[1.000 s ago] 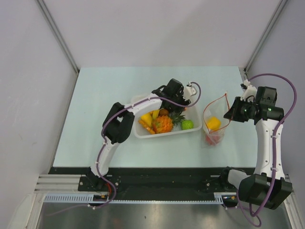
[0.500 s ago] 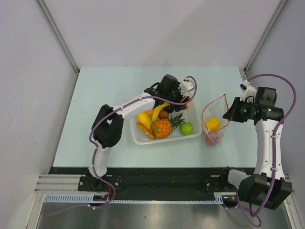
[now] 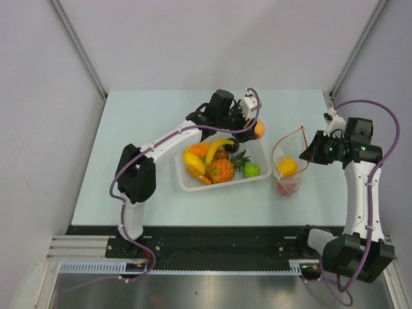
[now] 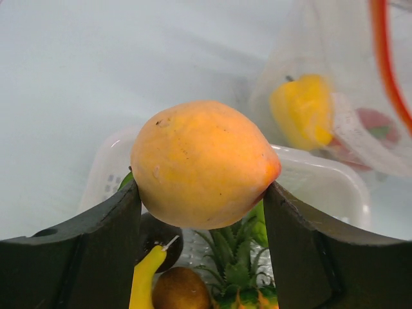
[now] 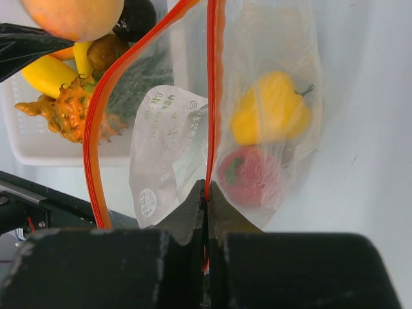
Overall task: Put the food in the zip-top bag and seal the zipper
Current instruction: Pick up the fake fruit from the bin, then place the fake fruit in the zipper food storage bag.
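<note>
My left gripper [image 4: 203, 193] [image 3: 255, 128] is shut on a round orange toy fruit [image 4: 203, 164] [image 3: 259, 129], held above the far right corner of the white basket [image 3: 193, 185]. More food lies in the basket: a banana [image 3: 215, 143], a pineapple [image 3: 221, 170] and a green fruit [image 3: 251, 170]. The clear zip-top bag [image 3: 288, 161] hangs open to the right, with a yellow pepper [image 5: 267, 116] and a red fruit [image 5: 248, 177] inside. My right gripper [image 5: 206, 190] [image 3: 311, 151] is shut on the bag's red-orange zipper [image 5: 212, 96], holding the mouth up.
The basket's rim [image 4: 322, 183] lies between my left gripper and the bag [image 4: 335, 96]. Purple cables loop off both arms. The pale table [image 3: 141, 129] is bounded by grey walls on three sides.
My left arm has risen out of the basket with the orange fruit. The basket slid slightly left. The right arm has not moved.
</note>
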Robot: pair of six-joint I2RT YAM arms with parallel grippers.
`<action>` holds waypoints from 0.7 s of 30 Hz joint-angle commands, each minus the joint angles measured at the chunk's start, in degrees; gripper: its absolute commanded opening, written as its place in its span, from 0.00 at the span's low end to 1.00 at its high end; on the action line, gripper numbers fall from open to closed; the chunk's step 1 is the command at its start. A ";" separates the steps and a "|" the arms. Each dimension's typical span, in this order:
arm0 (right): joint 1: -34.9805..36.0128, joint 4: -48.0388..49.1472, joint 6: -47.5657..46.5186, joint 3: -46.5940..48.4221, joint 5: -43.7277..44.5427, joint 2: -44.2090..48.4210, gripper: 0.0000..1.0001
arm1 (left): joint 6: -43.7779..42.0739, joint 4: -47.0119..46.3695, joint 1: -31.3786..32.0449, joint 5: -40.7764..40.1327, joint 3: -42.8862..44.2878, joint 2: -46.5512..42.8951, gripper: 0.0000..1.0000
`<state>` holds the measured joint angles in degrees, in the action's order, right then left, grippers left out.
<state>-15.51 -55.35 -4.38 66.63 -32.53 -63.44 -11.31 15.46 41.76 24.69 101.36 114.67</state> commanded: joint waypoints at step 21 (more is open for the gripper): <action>-0.22 0.25 0.52 0.96 -0.95 1.13 0.00 | 1.29 7.38 11.94 1.77 15.08 -2.08 0.92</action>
<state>-15.51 -55.20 -3.42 66.46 -32.88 -63.46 -8.67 17.93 54.39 30.35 111.28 111.28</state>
